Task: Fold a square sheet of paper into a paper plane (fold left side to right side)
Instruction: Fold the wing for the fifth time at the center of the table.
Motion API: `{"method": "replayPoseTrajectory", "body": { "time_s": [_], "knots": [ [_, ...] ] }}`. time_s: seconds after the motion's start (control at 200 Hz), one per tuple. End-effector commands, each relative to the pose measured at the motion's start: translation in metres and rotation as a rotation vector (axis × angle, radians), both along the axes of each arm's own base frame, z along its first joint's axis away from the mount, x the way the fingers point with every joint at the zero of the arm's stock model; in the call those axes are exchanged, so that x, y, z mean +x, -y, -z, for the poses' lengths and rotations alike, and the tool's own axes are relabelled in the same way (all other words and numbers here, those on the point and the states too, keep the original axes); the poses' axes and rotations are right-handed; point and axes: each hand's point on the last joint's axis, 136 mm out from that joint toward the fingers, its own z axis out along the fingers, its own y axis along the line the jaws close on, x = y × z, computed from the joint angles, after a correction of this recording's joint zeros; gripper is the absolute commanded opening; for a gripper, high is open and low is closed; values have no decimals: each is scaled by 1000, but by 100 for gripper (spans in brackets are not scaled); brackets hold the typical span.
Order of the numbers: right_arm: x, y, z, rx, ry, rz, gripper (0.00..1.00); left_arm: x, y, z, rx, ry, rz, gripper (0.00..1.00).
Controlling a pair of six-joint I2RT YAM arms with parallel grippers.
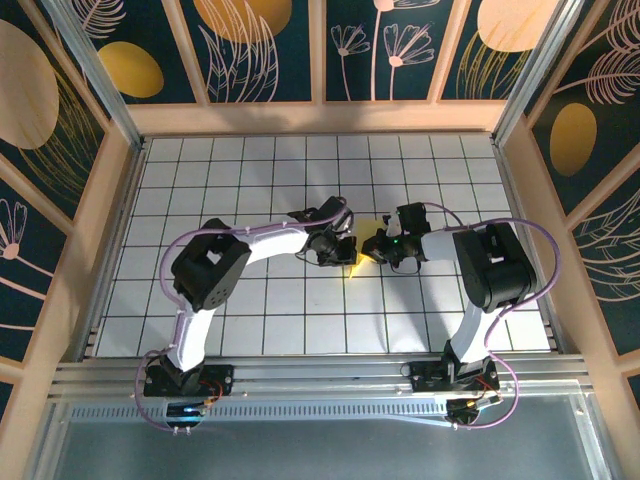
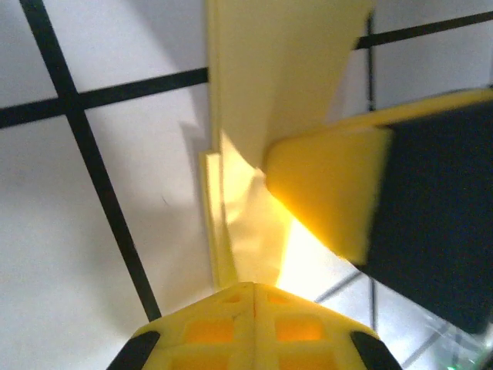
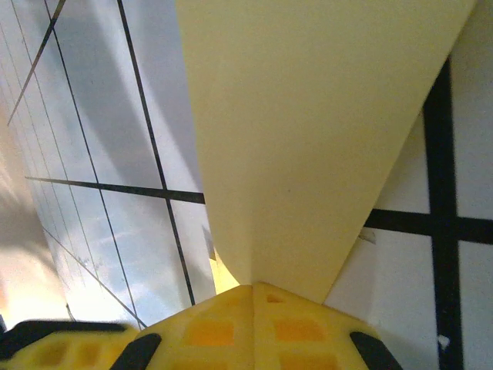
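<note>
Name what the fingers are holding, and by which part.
Only the right fingers pinch the yellow paper, at its narrow end; the left fingers, shut on nothing, slide along its folded edge.

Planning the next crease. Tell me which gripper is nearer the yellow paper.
The right gripper is nearer: it alone grips the paper. The left gripper is shut empty at the paper's left side, and the right gripper is shut on it from the right, their tips almost meeting.

Paper [image 3: 308, 139]: thin, matt, smooth, pale yellow.
Worktop [image 1: 300, 310]: smooth white, faint sheen.
Left claw [image 2: 254, 289]: yellow plastic, matt.
Rail [image 1: 320, 378] beside worktop: ribbed bare metal.
</note>
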Motion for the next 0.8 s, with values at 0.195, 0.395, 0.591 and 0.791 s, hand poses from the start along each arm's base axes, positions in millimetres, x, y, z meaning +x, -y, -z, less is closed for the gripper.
{"method": "replayPoseTrajectory", "body": {
  "time_s": [0.195, 0.395, 0.591, 0.791],
  "knots": [
    [-34, 26, 50, -155, -147, 22, 0, -27, 13, -41, -235, -113, 30, 0],
    [-36, 26, 52, -159, -154, 20, 0, -27, 16, -22, -224, -146, 36, 0],
    [-36, 26, 52, -159, -154, 18, 0, -24, 18, -8, -216, -163, 28, 0],
    [-37, 26, 54, -161, -160, 16, 0, -23, 16, 2, -209, -176, 22, 0]
  ]
}}
